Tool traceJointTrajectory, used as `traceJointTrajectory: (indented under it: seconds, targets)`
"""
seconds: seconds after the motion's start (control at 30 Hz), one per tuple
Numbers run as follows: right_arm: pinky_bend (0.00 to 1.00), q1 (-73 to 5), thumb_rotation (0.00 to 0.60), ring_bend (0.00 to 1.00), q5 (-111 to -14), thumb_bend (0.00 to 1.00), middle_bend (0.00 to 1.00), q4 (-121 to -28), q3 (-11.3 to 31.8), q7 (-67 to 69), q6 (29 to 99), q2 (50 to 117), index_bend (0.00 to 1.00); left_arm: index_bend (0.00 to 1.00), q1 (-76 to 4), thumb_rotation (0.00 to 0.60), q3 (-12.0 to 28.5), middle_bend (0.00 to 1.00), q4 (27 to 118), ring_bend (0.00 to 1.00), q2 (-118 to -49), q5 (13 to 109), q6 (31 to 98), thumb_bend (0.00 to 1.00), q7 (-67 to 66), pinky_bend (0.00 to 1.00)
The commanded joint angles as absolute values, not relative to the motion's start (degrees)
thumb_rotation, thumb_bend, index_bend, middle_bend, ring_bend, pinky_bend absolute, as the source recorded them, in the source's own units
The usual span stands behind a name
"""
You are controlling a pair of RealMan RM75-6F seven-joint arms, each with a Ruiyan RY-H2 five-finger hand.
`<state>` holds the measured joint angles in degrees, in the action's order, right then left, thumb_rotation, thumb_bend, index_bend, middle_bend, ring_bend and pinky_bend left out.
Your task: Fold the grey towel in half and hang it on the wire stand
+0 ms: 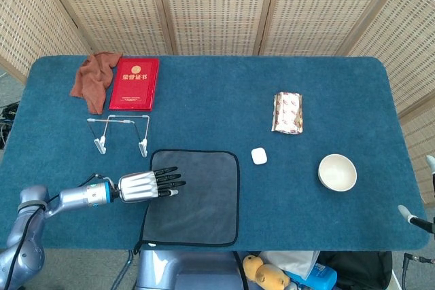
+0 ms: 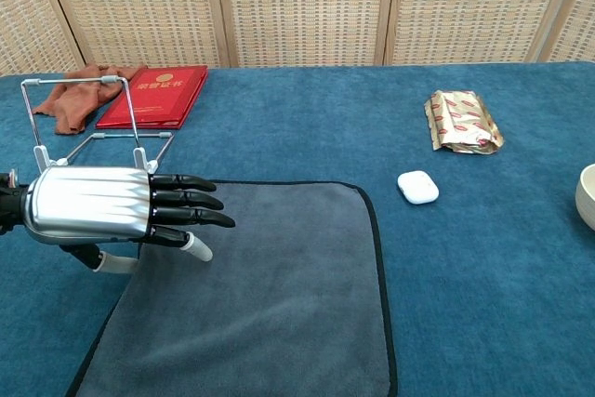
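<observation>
The grey towel [image 1: 196,196] [image 2: 265,295] lies flat and unfolded near the table's front edge, with a dark border. My left hand [image 1: 148,185] [image 2: 121,209] hovers palm down over the towel's left edge, fingers stretched out to the right and holding nothing. The wire stand [image 1: 121,132] [image 2: 85,123] stands upright just behind the hand and the towel's far left corner. Of my right hand only a small piece [image 1: 416,216] shows at the right edge of the head view, too little to read its state.
A red booklet [image 1: 134,83] and a crumpled brown cloth [image 1: 92,78] lie at the back left. A foil snack packet [image 1: 287,112], a white earbud case [image 1: 259,156] and a white bowl [image 1: 337,172] sit on the right half of the blue table [image 1: 217,100].
</observation>
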<state>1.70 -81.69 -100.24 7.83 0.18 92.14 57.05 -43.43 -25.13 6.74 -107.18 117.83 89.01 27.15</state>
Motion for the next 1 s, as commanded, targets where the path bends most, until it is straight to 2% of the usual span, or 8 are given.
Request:
traceJointTrajectory:
  seconds: [0.03,0.23,0.53,0.8,1.0]
  targets:
    - [0.00,1.72,0.600,0.00,-81.77,0.00,0.00,-100.26,7.77,0.24,92.13,57.00,0.00,0.23,-43.35,0.600,-25.22,0.00,6.78,0.00,-107.11,117.73,89.04,0.38,27.06,0.00]
    - [0.00,1.77,0.600,0.00,-82.08,0.00,0.00,-100.41,7.59,0.59,92.09,56.80,0.00,0.27,-43.30,0.600,-25.41,0.00,6.76,0.00,-106.98,117.54,89.64,0.38,26.43,0.00]
    - [0.00,1.87,0.600,0.00,-82.55,0.00,0.00,-100.57,7.29,1.22,92.03,56.41,0.00,0.42,-43.14,0.600,-25.40,0.00,6.80,0.00,-106.78,117.00,90.75,0.40,25.28,0.00]
    - [0.00,1.89,0.600,0.00,-82.82,0.00,0.00,-100.71,7.03,1.62,91.83,56.13,0.00,0.64,-42.97,0.600,-25.62,0.00,6.79,0.00,-106.96,116.89,91.06,0.41,24.32,0.00]
    - [0.00,1.85,0.600,0.00,-82.93,0.00,0.00,-100.79,6.91,1.62,91.68,56.06,0.00,0.75,-42.83,0.600,-25.36,0.00,6.82,0.00,-107.18,116.41,91.27,0.41,24.10,0.00]
